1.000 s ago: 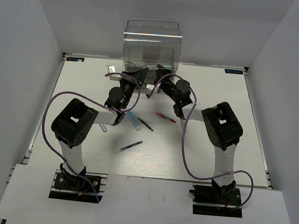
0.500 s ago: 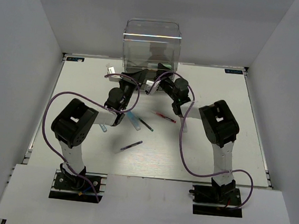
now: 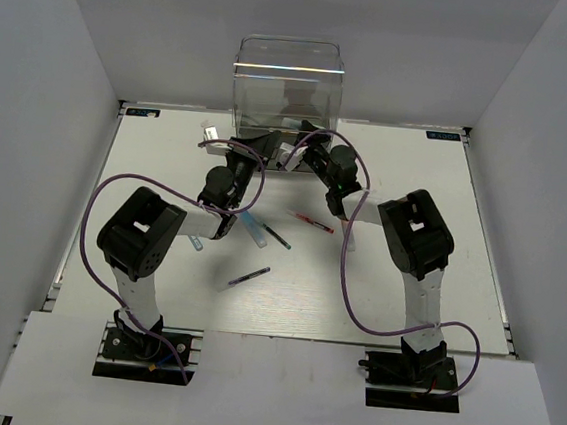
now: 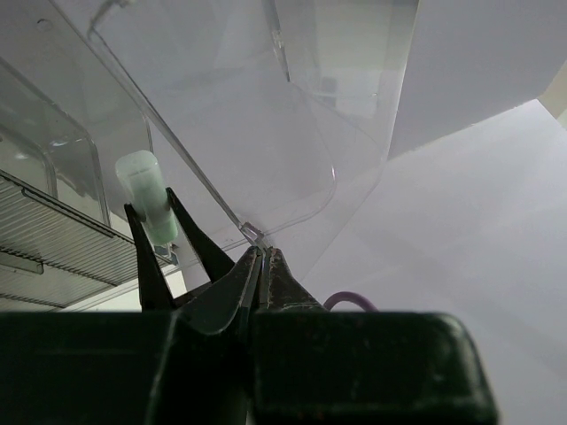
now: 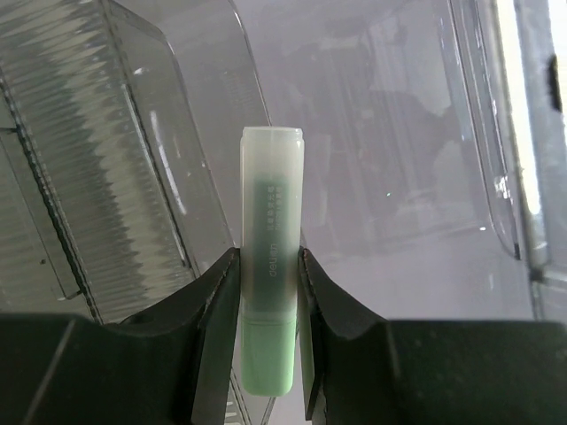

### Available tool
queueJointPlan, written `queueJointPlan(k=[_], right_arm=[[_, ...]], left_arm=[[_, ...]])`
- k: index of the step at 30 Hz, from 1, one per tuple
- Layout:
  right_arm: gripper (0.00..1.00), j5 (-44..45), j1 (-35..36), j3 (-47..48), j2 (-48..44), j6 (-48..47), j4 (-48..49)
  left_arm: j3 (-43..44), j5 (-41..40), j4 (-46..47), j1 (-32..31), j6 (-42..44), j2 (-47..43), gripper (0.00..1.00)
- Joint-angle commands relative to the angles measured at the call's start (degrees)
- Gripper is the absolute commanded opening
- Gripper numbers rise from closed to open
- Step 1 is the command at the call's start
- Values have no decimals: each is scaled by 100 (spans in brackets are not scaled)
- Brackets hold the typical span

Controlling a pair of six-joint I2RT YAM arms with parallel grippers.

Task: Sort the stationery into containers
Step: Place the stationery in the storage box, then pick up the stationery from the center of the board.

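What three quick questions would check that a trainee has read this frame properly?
1. True or false: the right gripper, up at the clear drawer box, is empty.
2. Where does the red pen lie? A: on the table between the two arms. B: inside the clear drawer box. C: clamped in a gripper.
3. Fill in: the left gripper has its jaws ____.
Key: 1 false, it clamps a green-capped marker. 2 A. 3 shut.
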Motion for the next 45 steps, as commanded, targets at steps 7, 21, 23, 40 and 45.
queueJointPlan(k=[7,21,23,40,45], right_arm=[[25,234,-24,257,-374,585,-98],[59,24,-24,73,-584,708,17],[61,-47,-33,20,-628,726,43],[44,-1189,-42,-1553,-1489,1060,913],[43,-1374,-60,-2203,-1963,1296,931]], left_arm=[[75,24,436,-3,-9,-345,12],[75,24,383,-3,-9,-345,12],[75,24,383,-3,-9,-345,12],[75,24,330,-3,-9,-398,12],[75,24,330,-3,-9,-398,12]])
